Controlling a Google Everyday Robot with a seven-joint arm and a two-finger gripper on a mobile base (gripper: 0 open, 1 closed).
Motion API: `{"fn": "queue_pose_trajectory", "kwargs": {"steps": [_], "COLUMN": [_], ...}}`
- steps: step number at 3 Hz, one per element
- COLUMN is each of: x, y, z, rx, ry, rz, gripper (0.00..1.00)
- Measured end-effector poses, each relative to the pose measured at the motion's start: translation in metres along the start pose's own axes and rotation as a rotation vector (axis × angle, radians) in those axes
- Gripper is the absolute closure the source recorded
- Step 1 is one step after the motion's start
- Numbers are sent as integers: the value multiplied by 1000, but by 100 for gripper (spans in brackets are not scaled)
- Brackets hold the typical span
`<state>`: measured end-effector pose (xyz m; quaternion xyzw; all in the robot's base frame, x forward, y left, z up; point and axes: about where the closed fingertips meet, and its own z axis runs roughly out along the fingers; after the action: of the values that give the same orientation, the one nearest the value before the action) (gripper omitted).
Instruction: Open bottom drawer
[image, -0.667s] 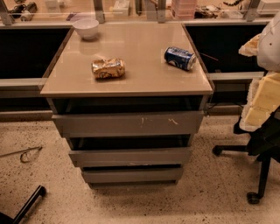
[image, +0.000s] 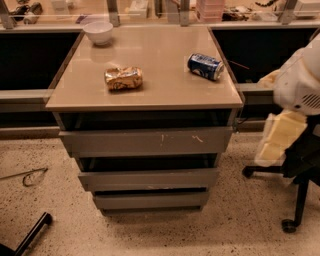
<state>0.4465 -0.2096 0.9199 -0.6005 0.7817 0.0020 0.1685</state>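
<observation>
On the right side of the view, the robot's pale yellow hand (image: 278, 141) hangs below the big white arm (image: 300, 82). Both are lower and a bit more to the left than a moment ago, so the hand is now closer to the right side of the grey cabinet. It is level with the top two drawers. It touches no drawer and is well apart from the lowest one. The hand is open and holds nothing. Behind it stands a black chair with wheels (image: 298, 200).

Nothing else has moved. The slim grey bottom drawer (image: 151, 200) is the lowest of the three fronts, just above the speckled floor (image: 240, 230). A thin dark gap runs over it. It is in the same place as before. Above it is the mid-sized grey drawer front (image: 148, 179). Above that is the tall grey drawer front with white scratch marks (image: 145, 141).

On the flat tan surface (image: 165, 92), a small white bowl (image: 98, 32) sits at the back left. A crumpled gold snack bag (image: 123, 78) lies near the middle. A blue drink can (image: 205, 66) lies on its side toward the right edge. All three are apart from each other. A thin wire loop (image: 30, 176) lies on the floor to the left.
</observation>
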Motion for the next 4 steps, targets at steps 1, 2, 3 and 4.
{"fn": "queue_pose_trajectory", "kwargs": {"steps": [1,2,3,4], "x": [11,15,15,13], "y": [12,24,24,26], "z": [81,155,155,183], "rx": [-48,-83,-83,-112], "ry": [-42,-104,-104,-169], "rz": [11,46,45,51], "gripper": [0,0,0,0]}}
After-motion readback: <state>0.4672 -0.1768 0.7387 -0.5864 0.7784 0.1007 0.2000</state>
